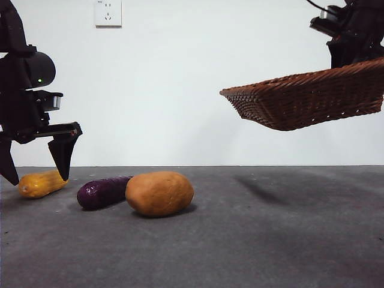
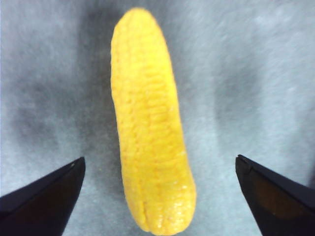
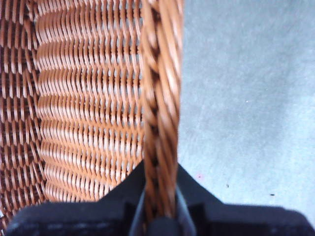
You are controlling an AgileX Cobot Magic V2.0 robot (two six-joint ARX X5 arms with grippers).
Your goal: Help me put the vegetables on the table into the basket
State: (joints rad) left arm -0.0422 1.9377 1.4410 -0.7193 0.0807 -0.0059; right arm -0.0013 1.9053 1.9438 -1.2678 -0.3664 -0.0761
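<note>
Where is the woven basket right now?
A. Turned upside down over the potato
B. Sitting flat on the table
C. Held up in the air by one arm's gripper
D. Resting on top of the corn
C: the basket hangs tilted above the table, its braided rim pinched in the right gripper.

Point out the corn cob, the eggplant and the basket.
corn cob [image 2: 150, 132]: left wrist view, middle of the cob.
eggplant [image 1: 101, 192]: front view, purple body.
basket [image 1: 300, 99]: front view, woven side wall.
</note>
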